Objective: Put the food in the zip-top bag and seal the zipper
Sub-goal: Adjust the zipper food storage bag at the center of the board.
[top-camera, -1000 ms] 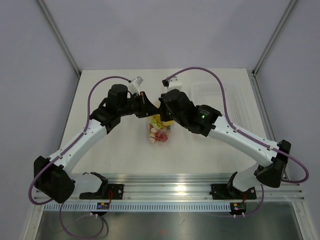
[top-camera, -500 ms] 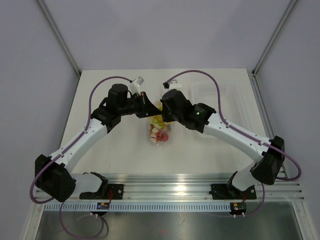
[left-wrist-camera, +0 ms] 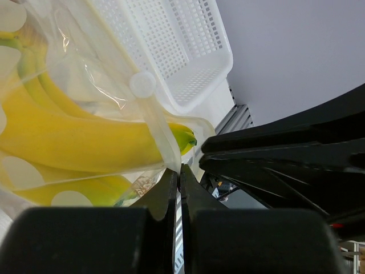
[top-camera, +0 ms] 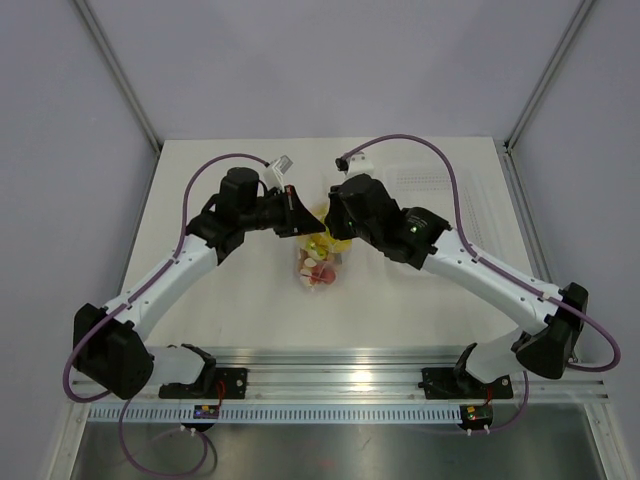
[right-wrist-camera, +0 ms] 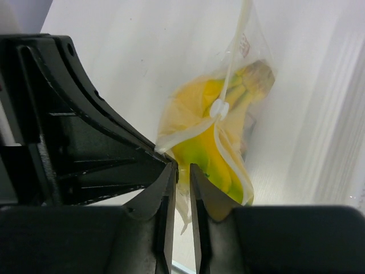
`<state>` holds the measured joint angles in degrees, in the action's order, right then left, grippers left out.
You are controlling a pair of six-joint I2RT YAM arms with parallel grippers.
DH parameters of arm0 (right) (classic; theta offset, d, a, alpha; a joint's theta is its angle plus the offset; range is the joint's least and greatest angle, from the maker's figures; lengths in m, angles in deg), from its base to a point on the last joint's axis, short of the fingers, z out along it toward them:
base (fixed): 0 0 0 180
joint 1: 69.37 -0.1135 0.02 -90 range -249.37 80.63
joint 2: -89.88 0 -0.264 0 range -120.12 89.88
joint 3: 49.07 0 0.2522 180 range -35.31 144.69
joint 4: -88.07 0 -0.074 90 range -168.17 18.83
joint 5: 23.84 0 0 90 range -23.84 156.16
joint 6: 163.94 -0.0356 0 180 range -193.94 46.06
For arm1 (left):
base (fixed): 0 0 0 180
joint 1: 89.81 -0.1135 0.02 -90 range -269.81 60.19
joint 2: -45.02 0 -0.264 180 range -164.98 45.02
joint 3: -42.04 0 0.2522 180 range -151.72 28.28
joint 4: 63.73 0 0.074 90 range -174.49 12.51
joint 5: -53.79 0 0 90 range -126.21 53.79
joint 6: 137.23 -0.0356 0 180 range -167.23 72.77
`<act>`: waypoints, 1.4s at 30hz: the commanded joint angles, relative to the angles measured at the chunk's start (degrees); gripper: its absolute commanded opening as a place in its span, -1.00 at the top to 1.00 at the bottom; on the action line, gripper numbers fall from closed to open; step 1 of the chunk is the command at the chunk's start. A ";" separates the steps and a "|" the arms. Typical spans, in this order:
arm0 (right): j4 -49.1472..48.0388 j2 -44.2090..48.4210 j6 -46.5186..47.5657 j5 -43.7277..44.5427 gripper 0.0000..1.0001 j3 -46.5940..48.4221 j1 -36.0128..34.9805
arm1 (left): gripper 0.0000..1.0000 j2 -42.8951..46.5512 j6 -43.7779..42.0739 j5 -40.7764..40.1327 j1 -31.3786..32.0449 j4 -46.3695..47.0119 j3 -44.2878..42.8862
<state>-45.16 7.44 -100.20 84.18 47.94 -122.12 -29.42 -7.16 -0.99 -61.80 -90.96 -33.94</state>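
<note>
In the middle of the worktop point(top-camera: 230, 300), a little toward its far edge, the zip-top bag point(top-camera: 320, 262) hangs between the two arms with its bottom resting on the surface. The food is inside it: the bananas point(left-wrist-camera: 74, 142) fill the upper part and the red strawberries point(top-camera: 318, 272) lie lower, nearer the front edge. The left end effector point(top-camera: 298, 212) is clenched on the zipper point(left-wrist-camera: 157, 128), the clear strip running straight down into its closed fingers. The right end effector point(top-camera: 330, 215) meets it nose to nose; its fingers are drawn to a narrow slit with nothing pinched between them.

Over the last second the left end effector has barely moved and the right wrist has shifted a touch rightward; the two end effectors still sit close together at the bag's mouth. I read that as loading being finished and sealing in progress. Whether the strip is pressed shut along its whole length cannot be told. A white perforated tray point(left-wrist-camera: 188, 51) sits toward the far right corner
</note>
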 commanded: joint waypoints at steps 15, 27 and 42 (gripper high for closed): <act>0.65 -1.68 -0.11 2.72 0.46 1.22 0.63 | 1.00 -0.27 -0.79 2.92 -0.68 3.02 -2.12; -1.55 -0.27 -2.39 1.67 0.44 -2.30 1.60 | 1.00 -0.36 -0.53 3.36 -0.76 3.19 -1.94; -4.54 -2.73 -5.11 -7.82 0.88 -6.07 1.60 | 1.00 -0.71 0.44 3.71 -0.76 4.16 -2.38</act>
<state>-48.42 5.74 -103.53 80.79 44.07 -120.61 -30.23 -7.55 -0.40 -62.57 -92.06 -33.94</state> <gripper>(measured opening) 0.072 0.012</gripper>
